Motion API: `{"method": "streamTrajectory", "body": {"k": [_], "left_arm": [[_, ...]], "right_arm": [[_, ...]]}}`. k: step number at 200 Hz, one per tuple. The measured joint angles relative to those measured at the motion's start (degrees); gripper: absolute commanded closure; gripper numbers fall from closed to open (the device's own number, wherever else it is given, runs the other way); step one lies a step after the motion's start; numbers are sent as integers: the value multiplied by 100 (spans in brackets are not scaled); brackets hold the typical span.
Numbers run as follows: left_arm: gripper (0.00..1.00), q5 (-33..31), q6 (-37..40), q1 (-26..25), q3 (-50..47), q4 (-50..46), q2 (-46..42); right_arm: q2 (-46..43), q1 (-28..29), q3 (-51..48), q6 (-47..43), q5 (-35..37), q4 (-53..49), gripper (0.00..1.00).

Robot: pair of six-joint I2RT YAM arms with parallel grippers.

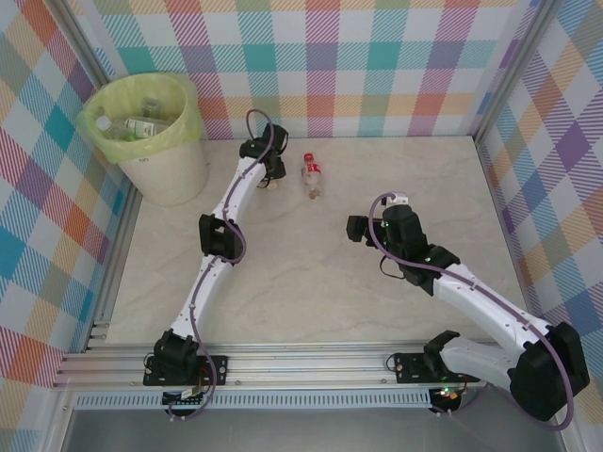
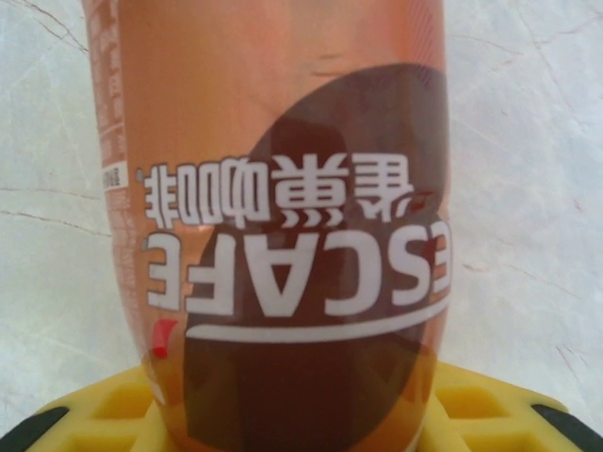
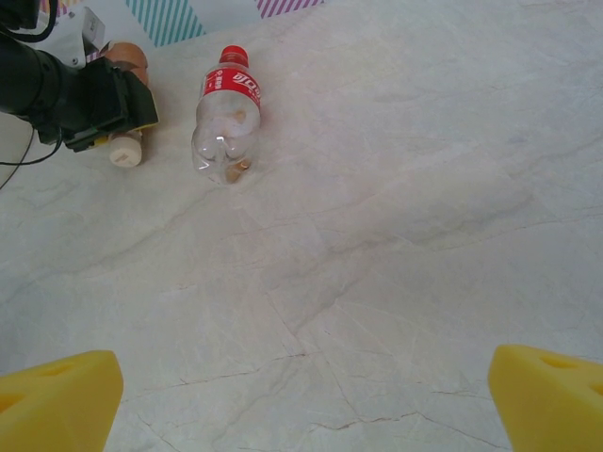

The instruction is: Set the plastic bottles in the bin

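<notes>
Orange-and-brown labelled clear plastic bottle [image 2: 283, 188], between the left claw [image 2: 301, 419] and its yellow pads [image 2: 104, 414]: both ends run off the wrist picture's edges, and the label's small print is blurred. Seen from the right wrist, that claw [image 3: 108, 104] covers the bottle's middle; a pale cap and a brown end poke out either side. Right claw [image 3: 301, 400]: yellow fingertips [image 3: 57, 400] cut off by the bottom corners. Bottles [image 1: 141, 122] in the round white bin with yellow-green liner [image 1: 174, 174], left of the left claw: labels too small to read.

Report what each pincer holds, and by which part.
Left pincer: shut on the brown-labelled bottle, across its labelled middle. Right pincer: open, holding nothing.
</notes>
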Motion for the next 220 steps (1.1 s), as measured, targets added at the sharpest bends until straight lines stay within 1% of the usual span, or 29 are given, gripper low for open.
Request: {"method": "streamTrajectory", "body": {"k": [29, 64, 94, 114, 167, 175, 183, 190, 205, 220], "left_arm": [[70, 90, 247, -107, 0, -225, -326], [75, 105, 483, -297, 0, -284, -820], [76, 133, 745, -498, 0, -234, -1209], [76, 267, 846, -616, 0, -219, -1543], [75, 612, 857, -702, -81, -212, -2830], [74, 619, 861, -702, -376, -170, -3187], [73, 616, 872, -702, -922, -55, -3665], [71, 608, 911, -691, -1473, 83, -4120], [69, 496, 1040, -691, -3027, 584, -5296], [68, 267, 1176, -691, -4098, 938, -6240]], "right_arm": [[-2, 0, 0, -4, 0, 2, 0], [-7, 0, 0, -46, 0, 2, 0], [-74, 0, 0, -107, 0, 2, 0], [-162, 0, -22, -114, 4, 17, 0], [-168, 0, -214, -133, 11, 131, 0], [-114, -4, -214, -151, 9, 162, 0], [-26, -4, -214, -170, 4, 212, 0], [46, -4, -214, -179, 2, 249, 0], [278, -13, -201, -243, -17, 356, 0], [581, -26, -127, -306, -76, 466, 0]]}}
